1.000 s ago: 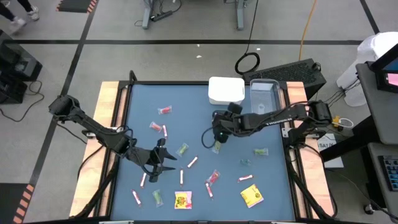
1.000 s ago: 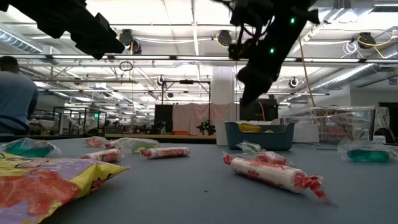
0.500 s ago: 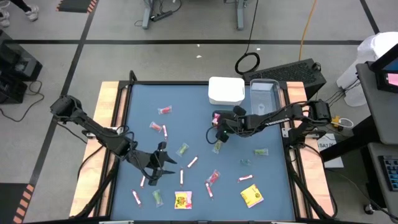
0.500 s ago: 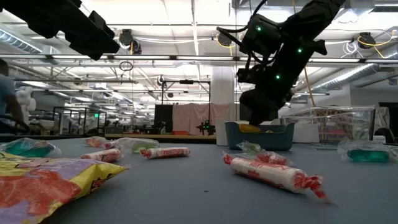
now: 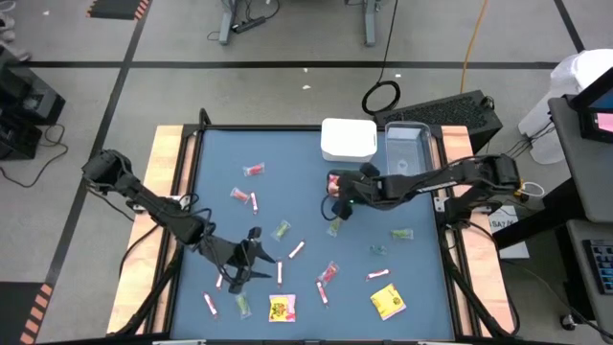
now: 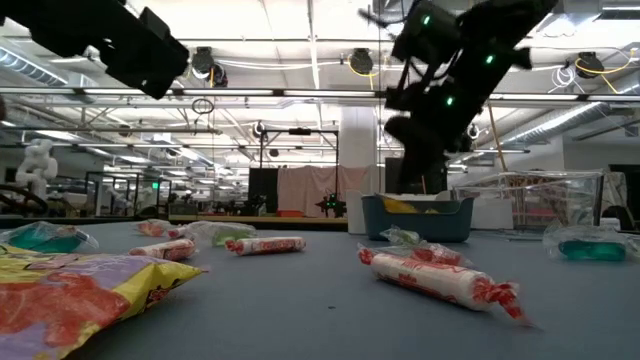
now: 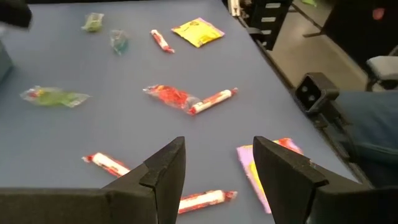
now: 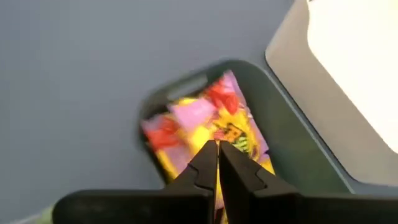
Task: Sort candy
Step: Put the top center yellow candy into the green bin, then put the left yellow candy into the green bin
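Observation:
Candy lies scattered on the blue table: yellow packets, pink-white sticks, and green and red clear-wrapped pieces. My right gripper is shut and hangs over a small teal container that holds yellow packets; I see nothing between its fingers. My left gripper is open and hovers over the table's near-left part, above a pink-white stick, touching nothing. In the low view the right arm is above the teal container.
A white container and a clear container stand at the table's far edge, beside the teal one. Wooden rails border the table left and right. Blue table shows between the scattered sweets near the middle.
My right gripper has sunk a little, staying above the teal container; the green candy stays on the table. My left gripper has drifted a little toward the near edge.

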Tool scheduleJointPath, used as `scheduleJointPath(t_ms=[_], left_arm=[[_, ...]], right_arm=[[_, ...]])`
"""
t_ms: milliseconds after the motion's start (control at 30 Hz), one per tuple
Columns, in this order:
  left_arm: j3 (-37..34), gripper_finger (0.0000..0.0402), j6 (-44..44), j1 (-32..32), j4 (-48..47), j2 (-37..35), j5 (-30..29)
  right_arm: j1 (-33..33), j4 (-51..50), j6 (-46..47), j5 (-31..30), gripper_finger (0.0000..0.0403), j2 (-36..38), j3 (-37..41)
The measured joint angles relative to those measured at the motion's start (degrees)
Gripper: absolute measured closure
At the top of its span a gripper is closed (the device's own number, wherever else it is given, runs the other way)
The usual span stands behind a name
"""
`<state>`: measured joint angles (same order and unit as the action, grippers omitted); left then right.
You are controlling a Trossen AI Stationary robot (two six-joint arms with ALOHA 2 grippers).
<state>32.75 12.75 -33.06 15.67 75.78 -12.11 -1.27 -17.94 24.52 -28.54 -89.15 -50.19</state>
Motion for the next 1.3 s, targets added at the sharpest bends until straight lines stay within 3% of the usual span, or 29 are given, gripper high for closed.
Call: scheduleJointPath(t_ms=[167,333,533,667,833,1133,1300], left_arm=[[0.00,0.0208,2.53,-2.78,0.74,0.31,0.01],[0.00,0.0208,3.48,-7.35,4.00,3.29,-0.52],[1.26,0.0208,3.48,-11.36,9.67,9.62,-1.63],[4.18,0.0208,3.44,-13.34,9.53,14.58,-2.89],[7.87,0.0208,3.06,-14.80,9.33,20.48,-3.10],[9.97,0.0208,2.70,-14.77,9.33,25.83,-4.05],[9.99,0.0208,0.35,-13.82,9.16,28.20,-7.57]], right_arm=[[5.80,-0.66,3.89,-0.28,0.0395,6.72,0.00],[17.57,3.23,7.56,-4.63,0.0394,10.12,0.00],[32.86,13.22,11.25,-15.85,0.0394,7.49,0.00],[39.61,25.53,7.55,-20.04,0.0394,2.01,0.00],[42.70,35.65,4.75,-18.50,0.0394,-5.88,-0.59],[42.46,35.43,2.05,-9.53,0.0394,-18.75,-8.79],[41.54,34.71,-2.10,-7.22,0.0394,-23.81,-14.89]])
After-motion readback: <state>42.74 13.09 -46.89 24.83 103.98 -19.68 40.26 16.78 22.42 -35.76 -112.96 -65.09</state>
